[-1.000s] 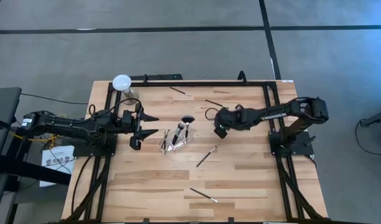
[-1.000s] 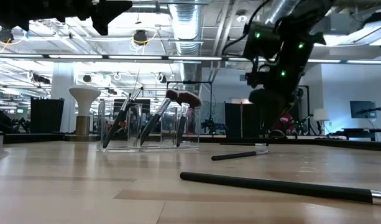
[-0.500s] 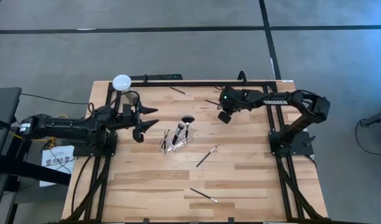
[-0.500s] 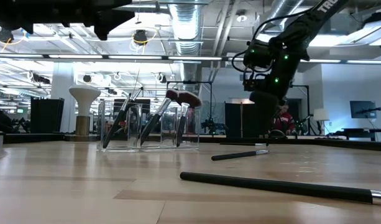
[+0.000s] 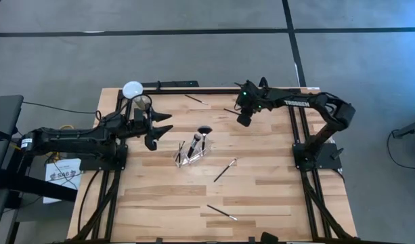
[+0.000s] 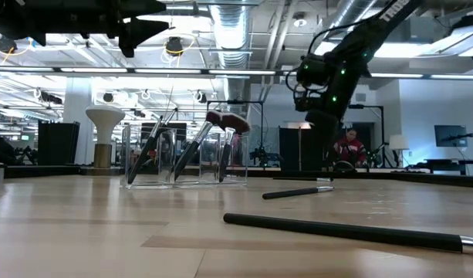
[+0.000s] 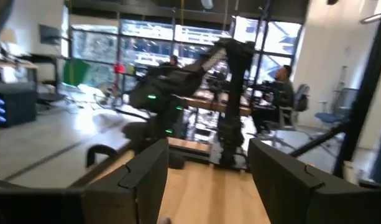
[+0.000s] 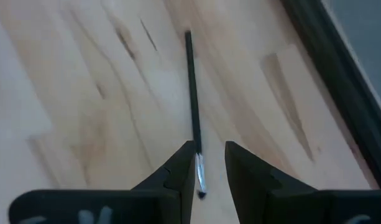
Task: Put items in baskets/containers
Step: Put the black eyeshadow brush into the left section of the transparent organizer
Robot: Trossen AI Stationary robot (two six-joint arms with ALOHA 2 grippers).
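Note:
A clear cup stands mid-table with several brushes leaning in it, one with a wide fan head. Thin brushes lie flat on the wood: one near the far edge, one beside my right gripper, one right of the cup, one by the near edge. My right gripper hovers open above the brush beside it, whose silvery end lies in line with the gap between the fingers. My left gripper is open, raised left of the cup.
A white-domed stand sits at the far left corner, close behind my left gripper. A black frame runs along the table's far edge just past my right gripper. Bare wood lies between the cup and the near edge.
My right gripper has swung a little toward the far edge and now hangs over the brush beside it. My left gripper has drifted a little toward the far edge. The cup and the brushes have stayed where they were.

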